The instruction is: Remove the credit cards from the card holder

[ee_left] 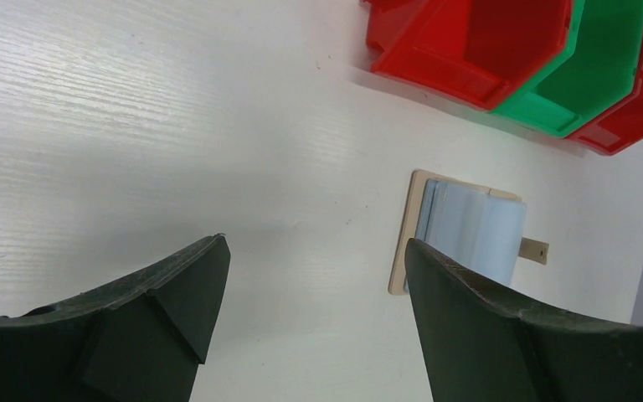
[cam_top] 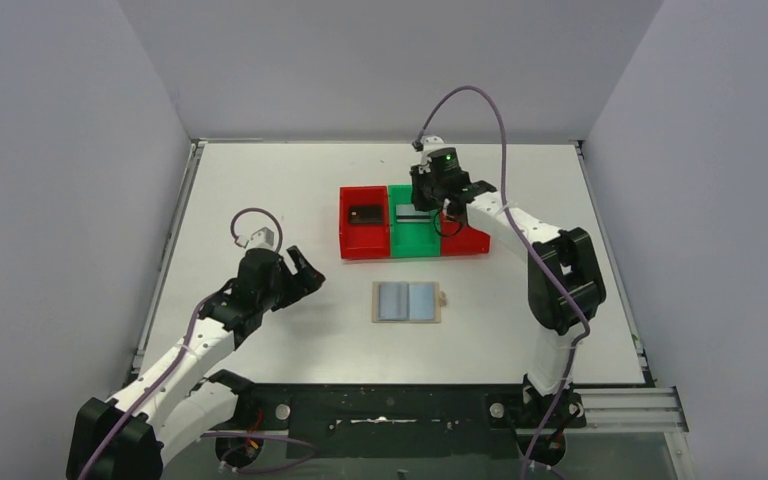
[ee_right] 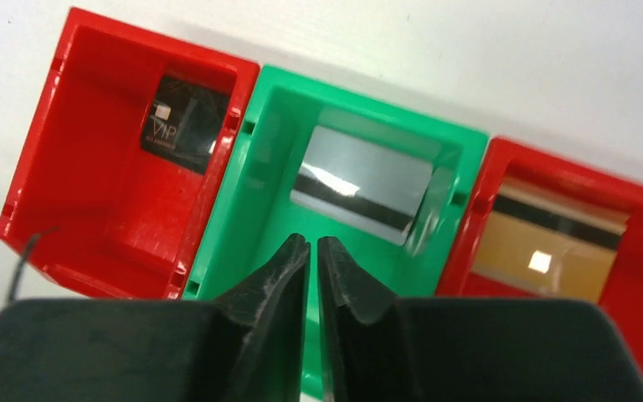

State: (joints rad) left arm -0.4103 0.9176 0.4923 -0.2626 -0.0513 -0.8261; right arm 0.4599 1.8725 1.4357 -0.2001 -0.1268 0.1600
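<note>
Hovering over the green bin, the right gripper is together, empty; the left gripper stands apart.

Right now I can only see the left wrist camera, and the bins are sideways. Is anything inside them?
Observer: Yes. The left red bin has a dark card in it.
Operator: What about the green one?
Observer: The green bin holds a silver-grey card.
Operator: Where's the other arm?
Observer: The right gripper hovers over the green bin, fingers almost together, holding nothing.
</note>
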